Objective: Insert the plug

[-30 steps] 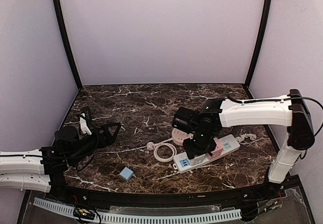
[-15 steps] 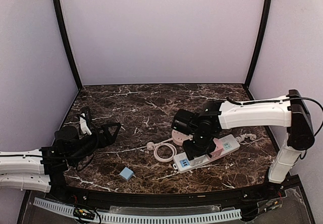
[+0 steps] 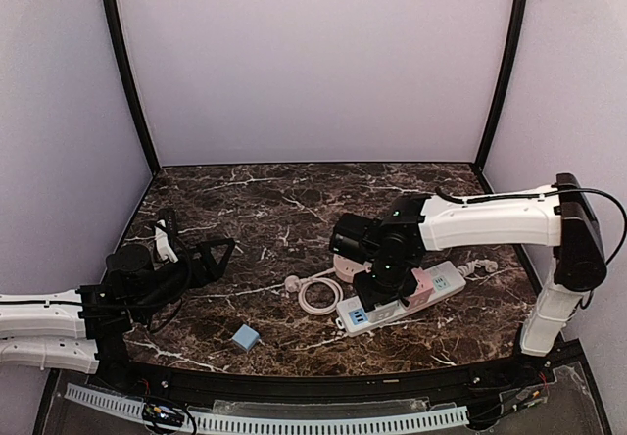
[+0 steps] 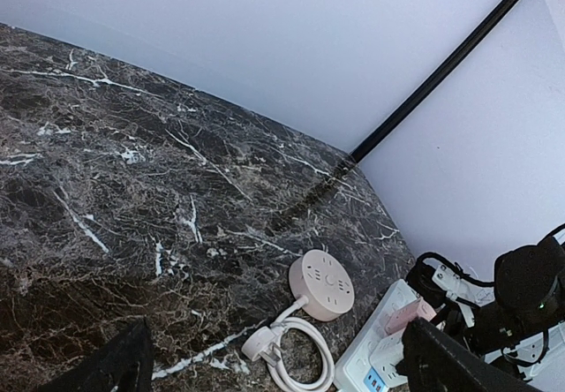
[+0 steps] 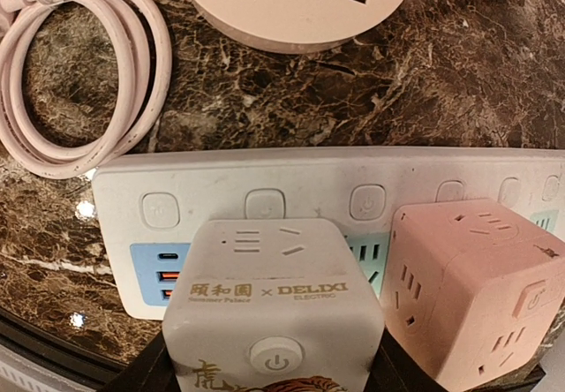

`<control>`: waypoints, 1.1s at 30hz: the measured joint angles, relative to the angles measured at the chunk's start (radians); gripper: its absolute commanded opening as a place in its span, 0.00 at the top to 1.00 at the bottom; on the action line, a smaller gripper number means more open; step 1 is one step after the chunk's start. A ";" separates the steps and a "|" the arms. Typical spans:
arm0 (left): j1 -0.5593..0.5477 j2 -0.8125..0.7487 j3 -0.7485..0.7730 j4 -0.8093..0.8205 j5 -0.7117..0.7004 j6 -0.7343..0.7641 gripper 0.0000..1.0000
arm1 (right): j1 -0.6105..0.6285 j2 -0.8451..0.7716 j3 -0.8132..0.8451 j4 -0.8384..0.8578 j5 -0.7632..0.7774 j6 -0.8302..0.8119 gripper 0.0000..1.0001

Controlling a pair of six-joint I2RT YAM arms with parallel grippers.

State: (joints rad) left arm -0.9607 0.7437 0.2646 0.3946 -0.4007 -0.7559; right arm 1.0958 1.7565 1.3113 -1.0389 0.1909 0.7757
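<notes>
**Top view.** Two arms over one marble tabletop [image 3: 255, 200]. The left gripper [image 3: 217, 257] lies low at centre left near the table's left edge, jaws spread wide and holding nothing. The right gripper [image 3: 377, 283] points down, right of centre, over one white power strip [image 3: 392, 308] that lies slantwise near the front edge. One pink cube [image 3: 421, 286] sits on the strip just right of that gripper. One round pink socket [image 3: 343, 262] lies just above and left of it. One coiled pink cable [image 3: 318, 296] lies off the strip's left end. One blue block [image 3: 245, 337] stands alone at lower centre. Bare marble runs across the upper band to the back wall, and between the left gripper and the cable.

**Left wrist view.** Two dark fingers [image 4: 106, 370] sit in the bottom corners, far apart. Socket, cable, strip and pink cube cluster at lower right — open marble fills the left and upper part.

**Right wrist view.** One white cube plug [image 5: 274, 295] at bottom centre, clamped between the right gripper's fingers. It sits over the strip, just left of the pink cube [image 5: 468, 286] — whether its pins are seated cannot be told.
</notes>
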 measured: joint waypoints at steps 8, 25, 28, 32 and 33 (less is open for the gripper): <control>0.000 0.000 0.000 0.000 0.000 0.000 0.01 | 0.008 0.007 0.018 -0.025 0.011 -0.001 0.35; 0.000 0.039 0.000 0.000 0.019 0.002 0.06 | 0.039 -0.040 0.149 -0.113 0.102 -0.016 0.04; 0.000 0.072 0.000 0.000 0.028 0.004 0.07 | 0.070 -0.074 0.150 -0.079 0.096 -0.028 0.07; 0.000 0.102 0.000 0.001 0.039 0.007 0.07 | 0.130 -0.047 0.159 -0.021 0.093 -0.040 0.14; 0.000 0.104 0.001 0.001 0.041 0.008 0.07 | 0.142 -0.032 0.165 -0.006 0.093 -0.042 0.18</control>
State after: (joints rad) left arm -0.9607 0.8478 0.2653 0.3954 -0.3595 -0.7479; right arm 1.2377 1.7245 1.4765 -1.0451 0.2844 0.7334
